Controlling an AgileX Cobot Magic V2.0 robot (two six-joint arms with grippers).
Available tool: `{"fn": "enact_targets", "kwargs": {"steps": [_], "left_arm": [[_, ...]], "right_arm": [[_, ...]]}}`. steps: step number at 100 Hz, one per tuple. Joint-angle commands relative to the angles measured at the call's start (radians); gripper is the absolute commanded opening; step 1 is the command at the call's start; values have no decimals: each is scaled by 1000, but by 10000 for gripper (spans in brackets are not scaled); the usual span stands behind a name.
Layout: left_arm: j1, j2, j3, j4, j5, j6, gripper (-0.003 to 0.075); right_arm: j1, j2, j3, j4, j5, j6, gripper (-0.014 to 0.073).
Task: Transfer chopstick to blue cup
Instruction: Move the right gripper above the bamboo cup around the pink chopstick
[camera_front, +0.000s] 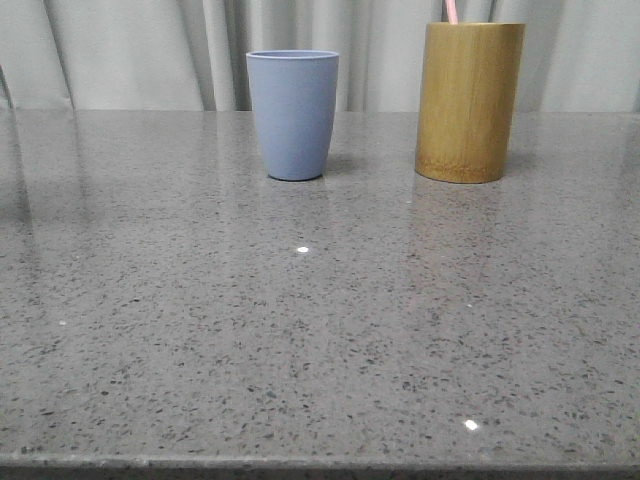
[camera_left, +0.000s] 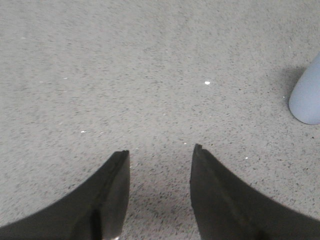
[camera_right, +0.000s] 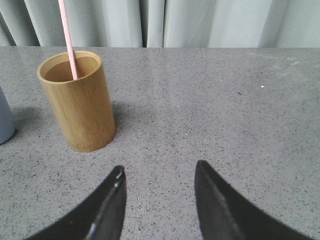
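Note:
The blue cup (camera_front: 292, 114) stands upright at the back middle of the table; its base also shows in the left wrist view (camera_left: 307, 97) and its edge in the right wrist view (camera_right: 5, 117). A pale pink chopstick (camera_right: 67, 39) stands in the tan bamboo holder (camera_right: 79, 100), to the right of the cup; its tip shows in the front view (camera_front: 452, 11). My left gripper (camera_left: 160, 150) is open and empty over bare table. My right gripper (camera_right: 159, 167) is open and empty, short of the holder. Neither gripper shows in the front view.
The bamboo holder (camera_front: 469, 101) stands at the back right of the grey speckled table (camera_front: 320, 330). Pale curtains (camera_front: 150, 50) hang behind the table's far edge. The table's front edge runs along the bottom of the front view.

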Motion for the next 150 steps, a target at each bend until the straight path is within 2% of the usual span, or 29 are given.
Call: {"fn": "enact_targets", "kwargs": {"steps": [1,18,54,91,114,150], "left_arm": [[11,-101,43,7,-115,-10,282],[11,-269,196,32,-170,-10,282],[11,-489,392,41,-228,-10,282],[11,-501,413,41,-226,-10,282],[11,-501,413,49,-226,-10,282],[11,-501,413,50,-226,-10,282]], "right_arm": [[-1,20,-36,1,-67,-3,346],[12,90,-90,7,-24,-3,346],[150,335,-340,19,-25,-3,345],[209,648,-688,29,-21,-3,345],[210,817,-883,34,52,-3,345],[210,996,-1046,43,125,-3,345]]}}
